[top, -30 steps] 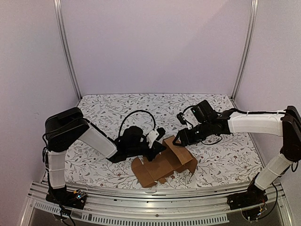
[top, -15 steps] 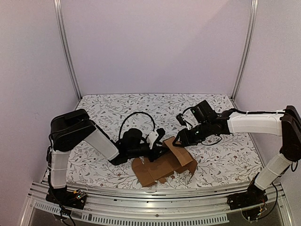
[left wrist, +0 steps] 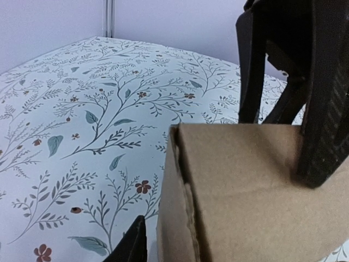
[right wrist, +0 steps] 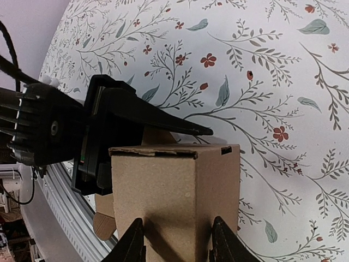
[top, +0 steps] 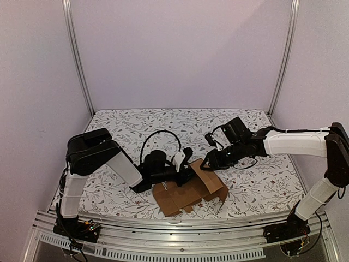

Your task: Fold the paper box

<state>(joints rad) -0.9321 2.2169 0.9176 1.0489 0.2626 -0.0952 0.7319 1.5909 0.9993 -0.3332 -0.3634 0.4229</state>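
The paper box (top: 192, 188) is brown cardboard, partly folded, with flat flaps spread toward the near edge. My right gripper (top: 209, 165) is shut on its raised square part (right wrist: 174, 191), with one finger on each side wall. My left gripper (top: 184, 168) lies low against the box's left side. In the left wrist view one fingertip (left wrist: 133, 244) sits just left of a cardboard wall (left wrist: 245, 191) with a small gap. Its other finger is hidden behind the cardboard. The right gripper's fingers (left wrist: 322, 93) show above the wall. The left gripper (right wrist: 109, 131) shows behind the box in the right wrist view.
The floral-patterned table cover (top: 163, 125) stretches behind and to both sides. A metal rail (top: 180, 226) runs along the near edge, close to the box's flaps. Upright frame posts (top: 76, 60) stand at the back corners.
My left arm's upper part has swung right and forward, and its gripper has pressed slightly closer to the box. The right gripper and the box have hardly moved.
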